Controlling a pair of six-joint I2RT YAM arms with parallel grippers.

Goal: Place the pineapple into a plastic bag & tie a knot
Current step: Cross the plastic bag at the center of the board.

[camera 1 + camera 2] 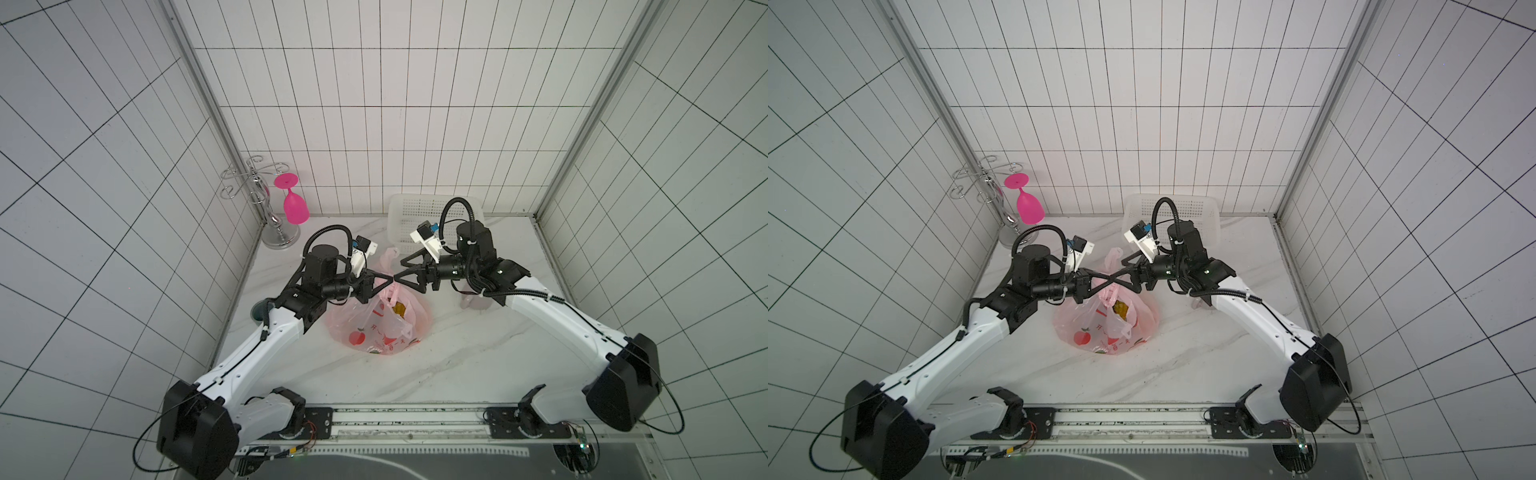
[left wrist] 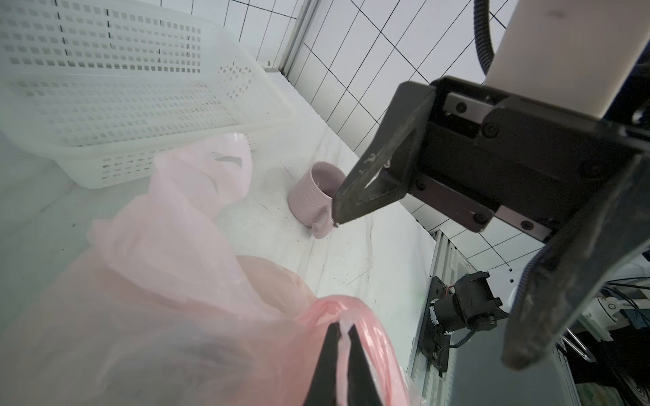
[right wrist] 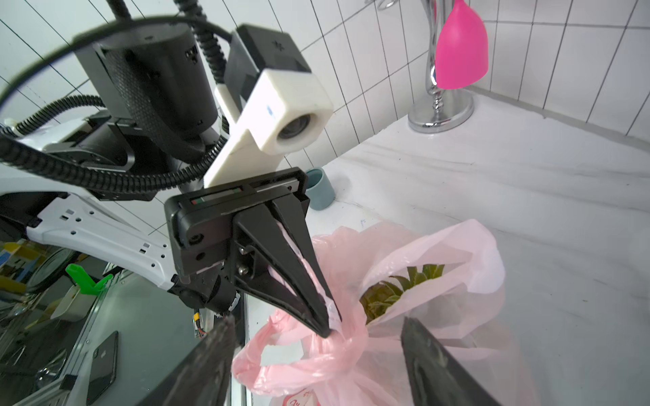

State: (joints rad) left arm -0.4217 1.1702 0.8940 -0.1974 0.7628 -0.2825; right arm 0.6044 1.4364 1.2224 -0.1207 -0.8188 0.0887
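The bag (image 1: 374,328) (image 1: 1100,328) sat mid-table (image 1: 457,365). Its body was spread on the marble and its long axis ran upward, with the mouth and handles on top. The side with the red fruit prints faced the robot's base. One loose handle (image 1: 390,255) stood up toward the back wall. The other strips were drawn into a bunch (image 3: 348,346) above the mouth; whether that bunch was a finished knot could not be told.

Inside lay the pineapple (image 3: 397,291) (image 1: 400,308). Its green leaves showed at the gaping mouth and pointed up, and a patch of yellow showed through the film in both top views. The film veiled the rest of the fruit, so its lean could not be told.

The left gripper (image 3: 329,332) (image 2: 343,327) (image 1: 392,280) was clamped tight on a twisted pink strip of the bag at the bunch, its tips pointing toward the right arm. The right gripper (image 3: 318,320) (image 2: 427,290) (image 1: 398,271) faced it nose to nose. Its jaws were spread wide to either side of the bunch and held nothing.

Behind the bag, a white basket (image 1: 415,208) (image 2: 105,88) stood flat on the table by the back wall, its perforated floor in plain sight. A pink mug (image 2: 313,197) lay near the right arm, partly hidden under it in a top view (image 1: 473,305). A teal cup (image 3: 318,189) stood by the left arm. In the back left corner a pink goblet (image 1: 296,208) hung bowl down from a chrome rack (image 1: 270,224).
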